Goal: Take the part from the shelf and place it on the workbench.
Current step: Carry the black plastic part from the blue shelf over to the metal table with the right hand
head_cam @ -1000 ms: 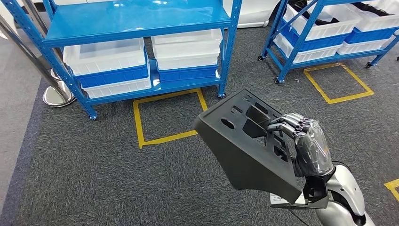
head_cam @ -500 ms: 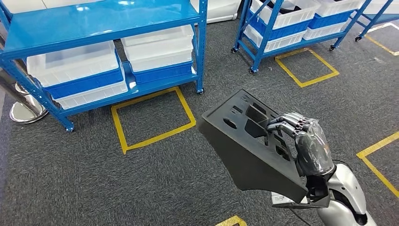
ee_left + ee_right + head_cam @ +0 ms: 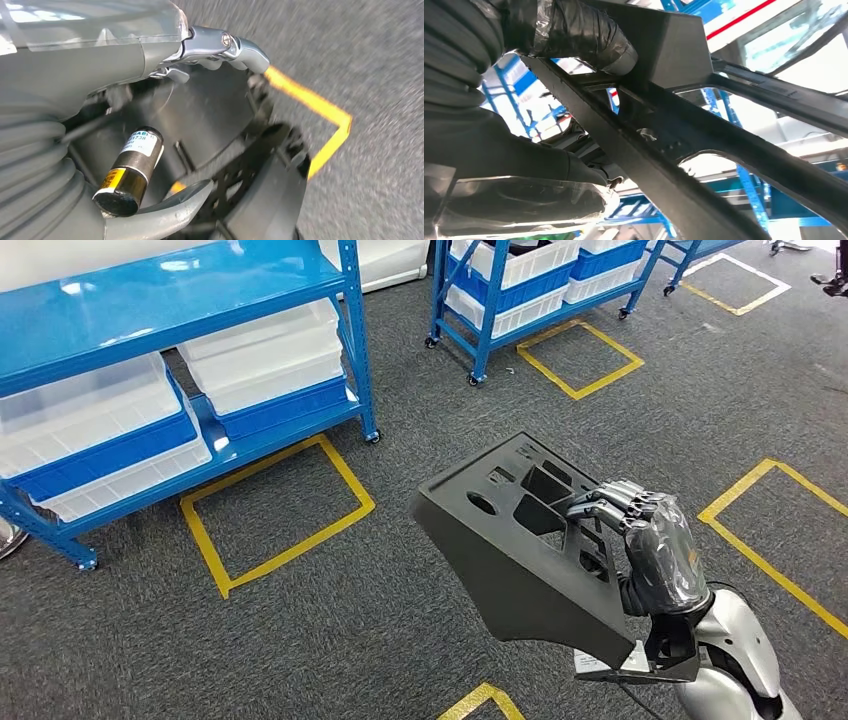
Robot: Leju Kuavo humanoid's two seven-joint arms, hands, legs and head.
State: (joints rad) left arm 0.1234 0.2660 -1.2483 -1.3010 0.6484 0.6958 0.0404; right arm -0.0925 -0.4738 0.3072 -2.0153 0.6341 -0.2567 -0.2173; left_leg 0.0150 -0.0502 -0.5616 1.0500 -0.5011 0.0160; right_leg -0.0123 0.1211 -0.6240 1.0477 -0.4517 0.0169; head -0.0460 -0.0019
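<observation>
Matte black part [image 3: 520, 540] in a silver-grey right hand [image 3: 655, 550] — dark grey speckled carpet [image 3: 330, 610] below, crossed by yellow tape squares [image 3: 275, 505]. Bright blue shelf [image 3: 150, 300] — white and blue bins [image 3: 265, 365] stacked inside.

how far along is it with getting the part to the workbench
Done: the black part is off the shelf, with the blue shelves standing apart from it across the grey carpet. In hand: the right hand grips the part by its slotted edge and holds it tilted above the floor. Left: reaching the workbench and setting the part down on it.
</observation>
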